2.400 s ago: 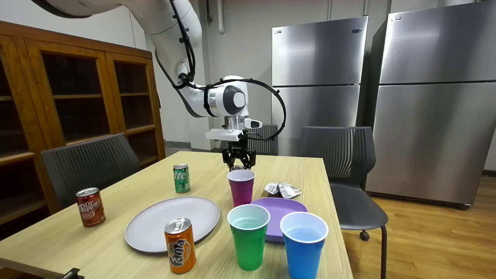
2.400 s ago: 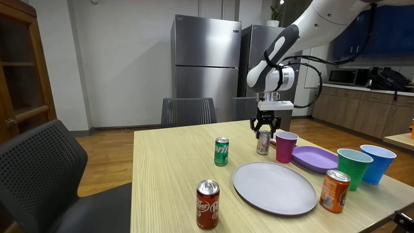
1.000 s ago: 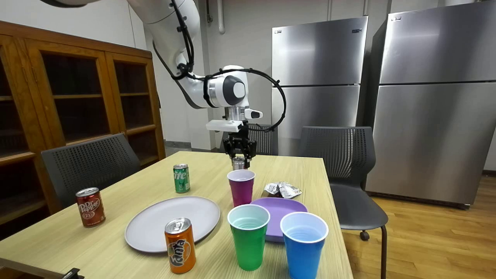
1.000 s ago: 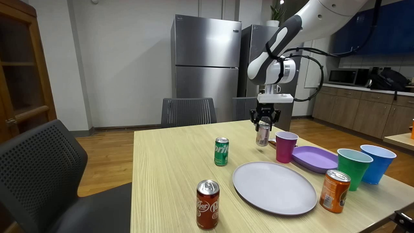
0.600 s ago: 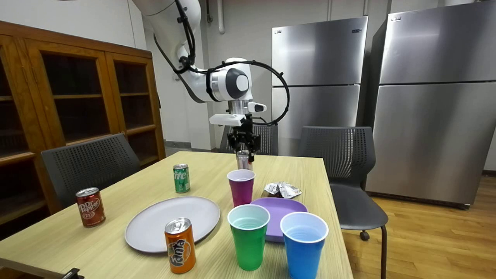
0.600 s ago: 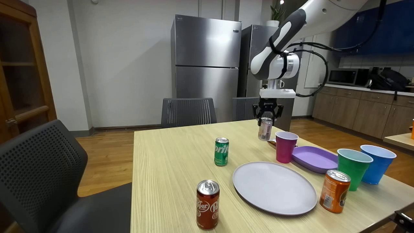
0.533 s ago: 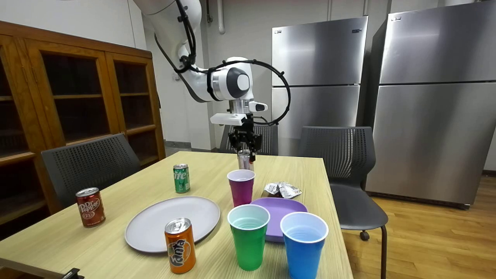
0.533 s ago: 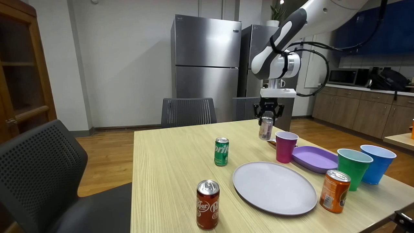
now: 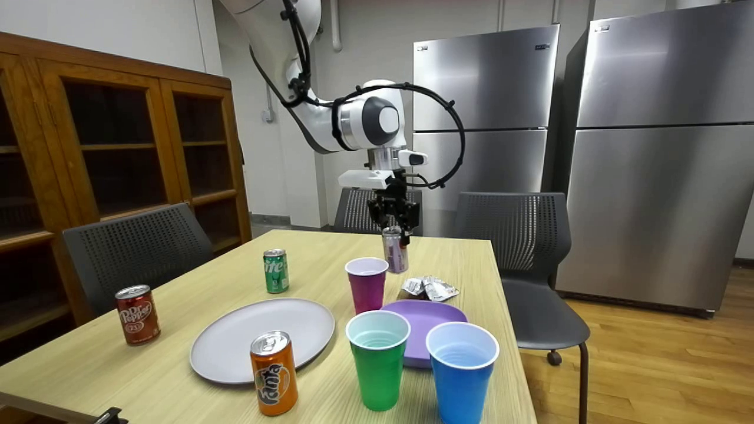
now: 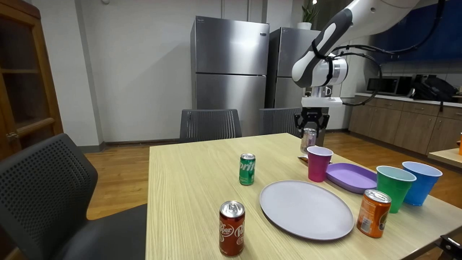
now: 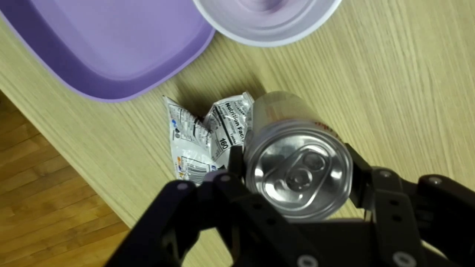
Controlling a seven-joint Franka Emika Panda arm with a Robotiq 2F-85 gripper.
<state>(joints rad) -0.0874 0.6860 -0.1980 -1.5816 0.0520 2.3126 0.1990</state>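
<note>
Gripper [image 11: 296, 165] is clamped on a silver can [image 11: 298, 178], its 2 fingers [image 11: 236, 163] on opposite sides, right of centre in the wrist view. Just left of it there lies a crumpled foil wrapper [image 11: 189, 148], with a purple tray [image 11: 122, 40] at upper left. In an exterior view, a magenta cup [image 9: 367, 291] stands near the middle, a green cup [image 9: 380, 365] and a blue cup [image 9: 462, 377] at the bottom; farther left, a green can [image 9: 275, 272], a dark red can [image 9: 137, 316] and an orange can [image 9: 274, 377] surround a gray plate [image 9: 253, 324].
</note>
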